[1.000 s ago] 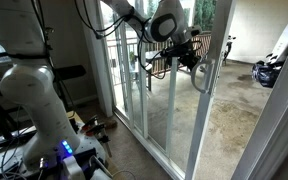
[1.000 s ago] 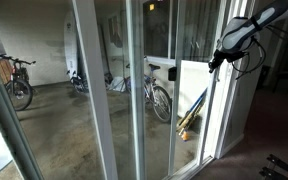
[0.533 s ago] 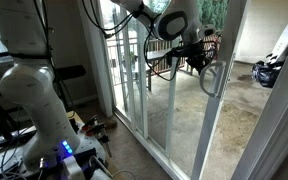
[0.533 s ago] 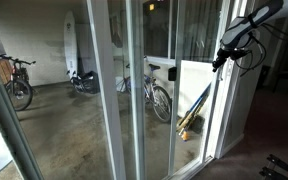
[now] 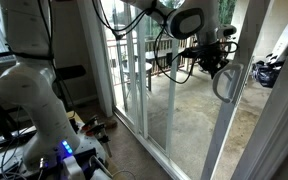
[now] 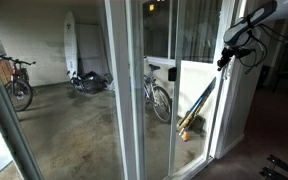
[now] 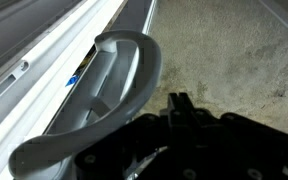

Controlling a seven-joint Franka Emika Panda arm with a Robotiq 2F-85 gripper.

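As the arm reaches out from the room side, the end effector point(image 5: 215, 60) stands at the white frame of the sliding glass door point(image 5: 216, 135), just above the door handle point(image 5: 228, 82). The handle is a grey curved loop that is fixed on this frame and hangs a little below the black fingers. In the wrist view the same handle point(image 7: 147, 75) bends across the picture just to the left of the end effector point(image 7: 179, 140), very close to it. The end effector is shut and is not clenched on the handle.

In an exterior view from the room side, the end effector point(image 6: 224, 60) shows high at the door's edge. A bicycle point(image 6: 156, 97) stands behind the glass. Under the handle lies a concrete floor point(image 7: 234, 50).
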